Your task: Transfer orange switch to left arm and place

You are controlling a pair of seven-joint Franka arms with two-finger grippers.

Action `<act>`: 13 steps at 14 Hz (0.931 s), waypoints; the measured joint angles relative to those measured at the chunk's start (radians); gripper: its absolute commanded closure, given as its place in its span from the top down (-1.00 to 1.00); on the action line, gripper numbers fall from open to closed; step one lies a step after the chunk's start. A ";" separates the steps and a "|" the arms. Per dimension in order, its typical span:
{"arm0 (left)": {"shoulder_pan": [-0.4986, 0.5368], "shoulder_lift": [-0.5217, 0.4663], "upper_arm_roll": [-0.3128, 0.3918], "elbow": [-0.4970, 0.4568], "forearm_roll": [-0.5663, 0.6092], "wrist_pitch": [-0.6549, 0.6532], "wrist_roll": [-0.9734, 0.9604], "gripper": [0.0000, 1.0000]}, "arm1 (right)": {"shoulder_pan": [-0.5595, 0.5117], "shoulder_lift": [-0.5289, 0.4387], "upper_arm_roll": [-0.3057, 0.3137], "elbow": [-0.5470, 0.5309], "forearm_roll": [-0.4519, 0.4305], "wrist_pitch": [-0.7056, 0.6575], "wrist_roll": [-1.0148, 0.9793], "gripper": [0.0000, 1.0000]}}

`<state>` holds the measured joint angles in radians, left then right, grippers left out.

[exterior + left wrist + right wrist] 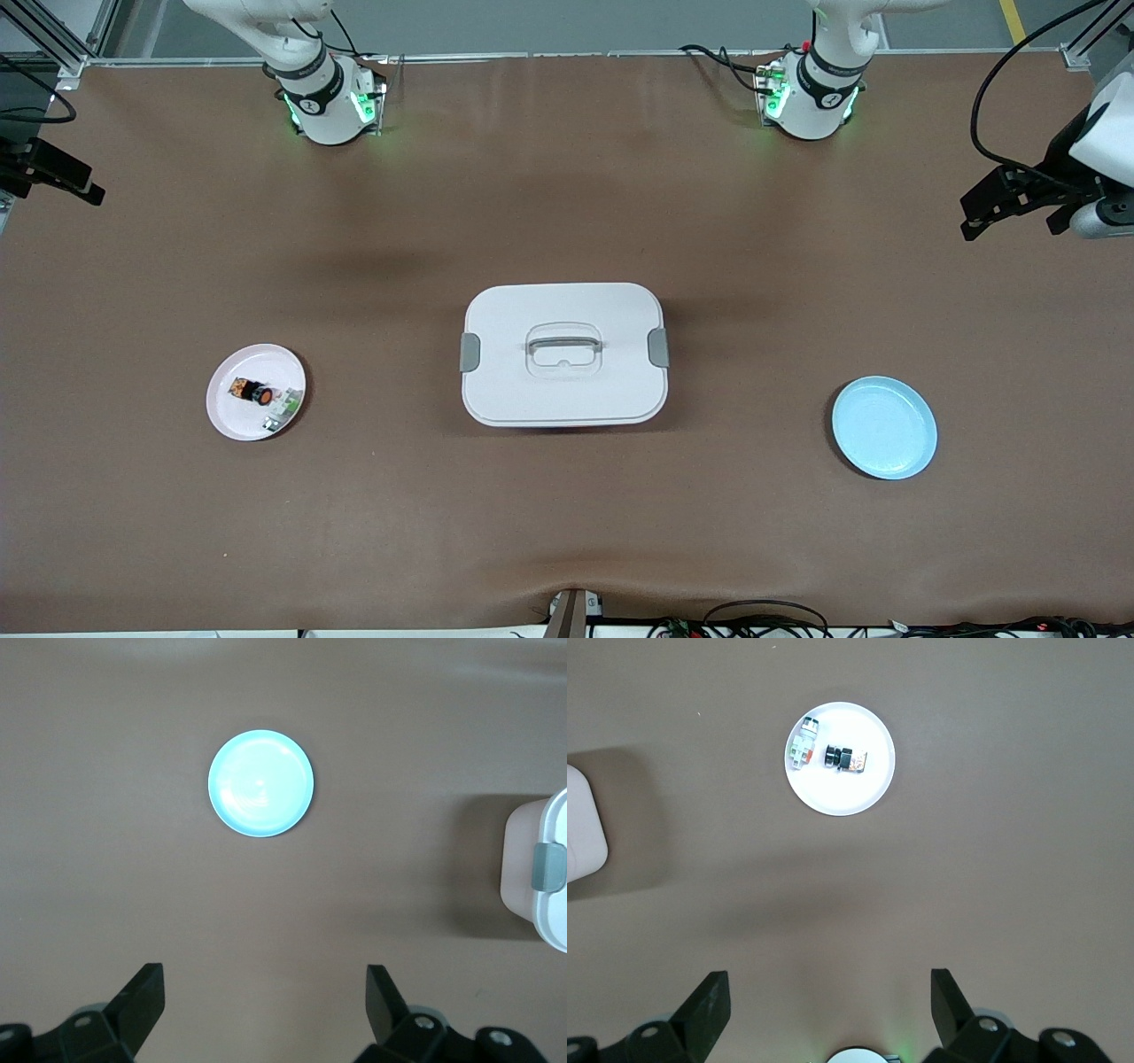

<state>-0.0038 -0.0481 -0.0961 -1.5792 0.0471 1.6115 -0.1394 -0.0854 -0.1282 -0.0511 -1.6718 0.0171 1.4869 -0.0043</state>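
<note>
The orange switch (252,391) (844,758) lies on a pale pink plate (226,416) (842,800) toward the right arm's end of the table. The white box (567,394) (554,895) (580,837) stands shut in the middle. My right gripper (831,983) (49,182) hangs high over the table between its base and the pink plate, open and empty. My left gripper (266,979) (1010,221) is equally high toward the left arm's end, over the table short of the blue plate, with its jaws wide apart and nothing between them.
A small green-and-white component (282,412) (803,744) shares the pink plate with the switch. A light blue plate (884,428) (261,784) sits toward the left arm's end. The box has grey side latches (469,353) and a lid handle.
</note>
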 measured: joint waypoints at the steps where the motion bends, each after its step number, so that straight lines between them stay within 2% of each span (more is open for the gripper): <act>1: 0.000 0.000 0.000 0.003 0.000 0.000 0.000 1.00 | 0.000 0.000 0.000 0.000 0.000 0.000 0.000 1.00; 8: -0.004 0.002 -0.001 0.021 0.000 -0.001 0.000 1.00 | 0.000 0.005 0.000 0.000 0.000 0.000 0.002 1.00; 13: -0.005 0.018 -0.001 0.034 0.000 -0.006 0.000 1.00 | -0.007 0.105 -0.003 -0.001 0.001 0.016 0.061 1.00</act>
<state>-0.0084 -0.0305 -0.0974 -1.5457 0.0470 1.6051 -0.1394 -0.0921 -0.0230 -0.0541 -1.6729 0.0183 1.5033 0.0565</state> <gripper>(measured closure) 0.000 0.000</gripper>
